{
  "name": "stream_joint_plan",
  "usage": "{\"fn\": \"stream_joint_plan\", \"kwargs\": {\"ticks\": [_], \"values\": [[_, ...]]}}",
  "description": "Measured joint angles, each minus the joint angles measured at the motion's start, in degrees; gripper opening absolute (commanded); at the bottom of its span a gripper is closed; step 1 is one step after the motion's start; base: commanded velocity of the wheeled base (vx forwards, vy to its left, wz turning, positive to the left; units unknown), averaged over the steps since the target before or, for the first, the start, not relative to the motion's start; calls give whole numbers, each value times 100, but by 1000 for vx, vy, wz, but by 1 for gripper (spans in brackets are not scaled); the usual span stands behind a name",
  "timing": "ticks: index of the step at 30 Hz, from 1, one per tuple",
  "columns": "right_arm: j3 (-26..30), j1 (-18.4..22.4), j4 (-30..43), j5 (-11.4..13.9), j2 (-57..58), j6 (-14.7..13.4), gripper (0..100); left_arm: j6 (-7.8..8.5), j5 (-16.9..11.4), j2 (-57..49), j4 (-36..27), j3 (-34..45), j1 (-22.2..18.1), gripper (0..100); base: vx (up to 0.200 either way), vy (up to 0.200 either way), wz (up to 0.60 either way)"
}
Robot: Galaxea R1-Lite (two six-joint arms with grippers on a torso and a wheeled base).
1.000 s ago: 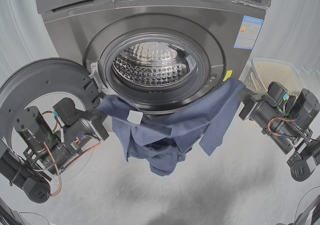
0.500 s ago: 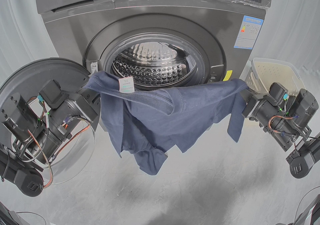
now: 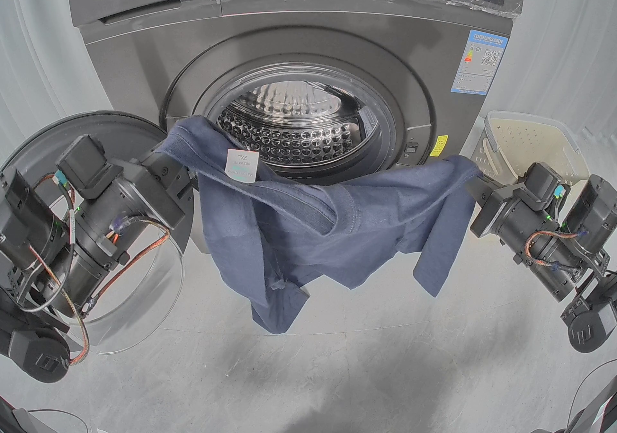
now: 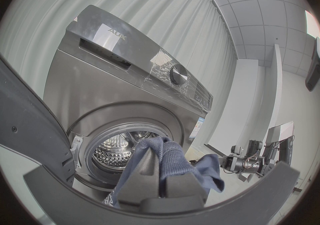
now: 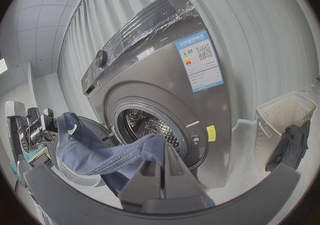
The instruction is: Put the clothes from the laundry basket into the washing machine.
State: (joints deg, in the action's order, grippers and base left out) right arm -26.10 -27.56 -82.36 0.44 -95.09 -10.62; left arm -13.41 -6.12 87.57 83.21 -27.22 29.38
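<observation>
- Blue shirt (image 3: 334,229) is hanging in the air in front of the washing machine (image 3: 148,61) in the head view. It is stretching like a hammock between the two arms. Its middle is sagging below the round opening of the drum (image 3: 295,113).
- The left gripper (image 3: 168,161) is pinching the end by the white tag (image 3: 242,166), just beside the open door (image 3: 38,151). The right gripper (image 3: 479,187) is pinching the other end, near the laundry basket (image 3: 533,139).
- In the left wrist view, the left gripper's fingers (image 4: 146,174) are squeezing almost closed on a thick bunch of the blue shirt. The drum is sitting behind it.
- In the right wrist view, the right gripper's fingers (image 5: 180,179) are pressing nearly together on a thin fold of the blue shirt. A dark cloth (image 5: 290,145) is drooping over the laundry basket's rim.
- I am guessing the blue shirt is feeling light, soft and floppy. It is not going to break, but it is bending any way it likes. Loose ends may be catching on the door or the edge of the opening.
- Holding two far-apart ends is lifting it clear of the floor. A bunch near the middle may be working better for pushing it inside.
</observation>
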Motion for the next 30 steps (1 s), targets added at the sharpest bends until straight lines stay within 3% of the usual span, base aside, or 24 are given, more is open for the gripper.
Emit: {"fn": "stream_joint_plan", "kwargs": {"ticks": [12, 21, 30], "values": [[-199, 246, 140, 21, 269, 35, 0, 57, -149, -52, -267, -20, -163, 0, 0, 0, 0], [-229, 196, 140, 21, 294, 26, 0, 66, -157, -30, -299, -17, -30, 0, 0, 0, 0], [229, -656, 105, -88, 171, -98, 0, 66, -335, 28, -502, -222, 446, 0, 0, 0, 0]]}}
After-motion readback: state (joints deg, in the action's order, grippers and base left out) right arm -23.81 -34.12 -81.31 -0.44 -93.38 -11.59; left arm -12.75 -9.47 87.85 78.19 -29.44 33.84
